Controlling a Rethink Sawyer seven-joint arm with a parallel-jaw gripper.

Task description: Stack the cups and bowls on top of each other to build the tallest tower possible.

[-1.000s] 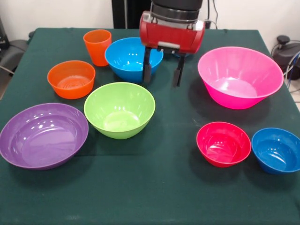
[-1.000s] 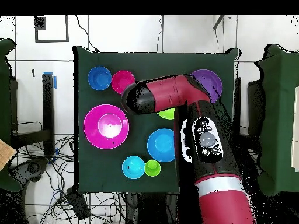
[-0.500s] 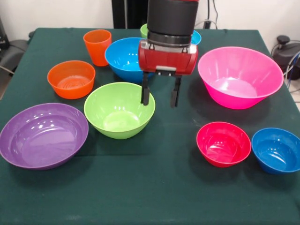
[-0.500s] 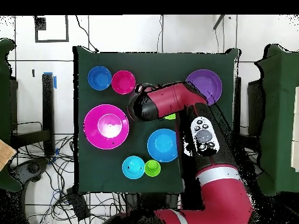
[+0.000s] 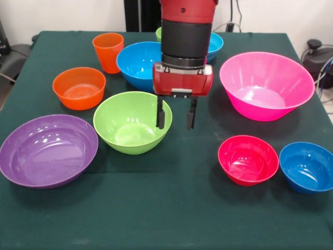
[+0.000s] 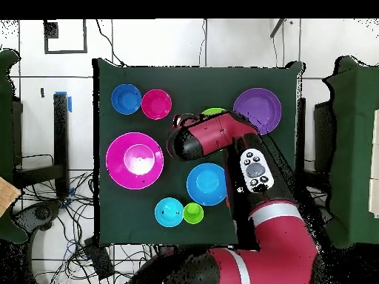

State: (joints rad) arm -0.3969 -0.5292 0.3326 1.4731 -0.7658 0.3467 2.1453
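The hand (image 5: pixel 176 113) hangs with its fingers apart and empty, one finger over the rim of the lime green bowl (image 5: pixel 132 122), the other outside it. The large blue bowl (image 5: pixel 140 63) sits just behind, the pink bowl (image 5: pixel 267 86) off to one side.

Dark green bench (image 5: pixel 171 208), carrying bowls: purple (image 5: pixel 48 150), lime (image 5: pixel 132 122), orange (image 5: pixel 79 87), blue (image 5: pixel 141 63), pink (image 5: pixel 266 85), red (image 5: pixel 247 159), small blue (image 5: pixel 307 167); orange cup (image 5: pixel 108 52) upper left.

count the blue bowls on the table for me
3. A large blue bowl sits behind the hand, a small blue bowl at the near right beside the red bowl, and another small one shows partly behind the arm.
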